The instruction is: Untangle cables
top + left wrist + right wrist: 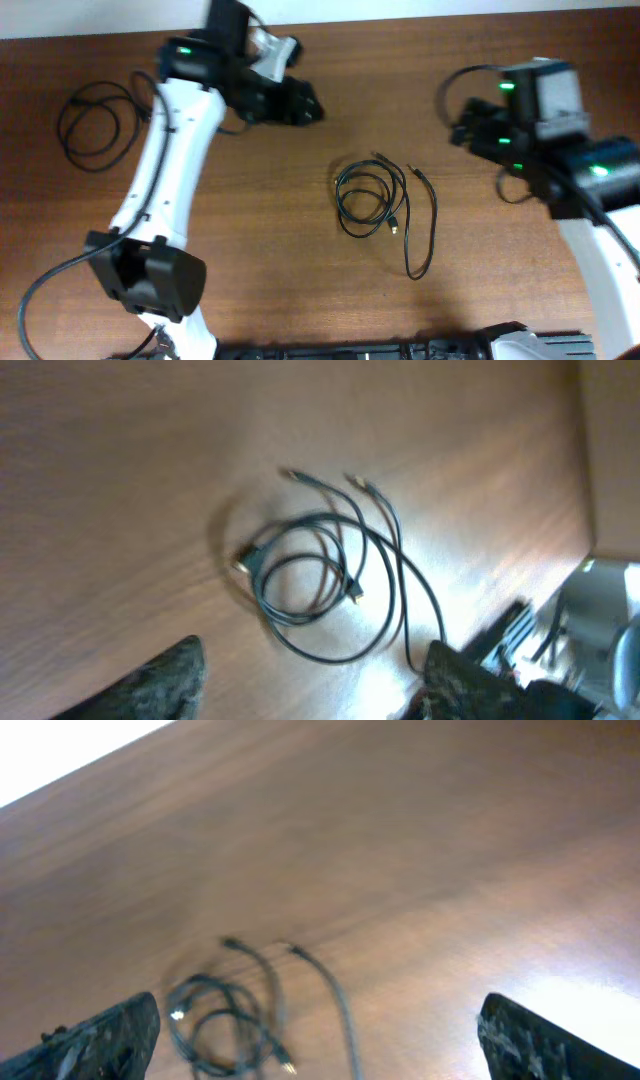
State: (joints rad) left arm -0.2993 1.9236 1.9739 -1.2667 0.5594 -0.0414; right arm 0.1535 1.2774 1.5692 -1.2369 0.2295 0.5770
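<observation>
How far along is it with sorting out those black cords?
Looks partly done: one separate cable lies by itself in a loose loop near the table's far left corner. In hand: nothing; the left gripper and right gripper are both open and empty. Left: the clump of cables mid-table lies in overlapping loops, with one long strand trailing beside it.

Robotics lab bench, by the look of it. Plain wood-grain tabletop, no household or office clutter on it. A white-and-black robot arm stands on one side, a second arm on the other, both showing green status lights. A thick black wire trails from one base. Thin black cables lie mid-table, like test pieces.
</observation>
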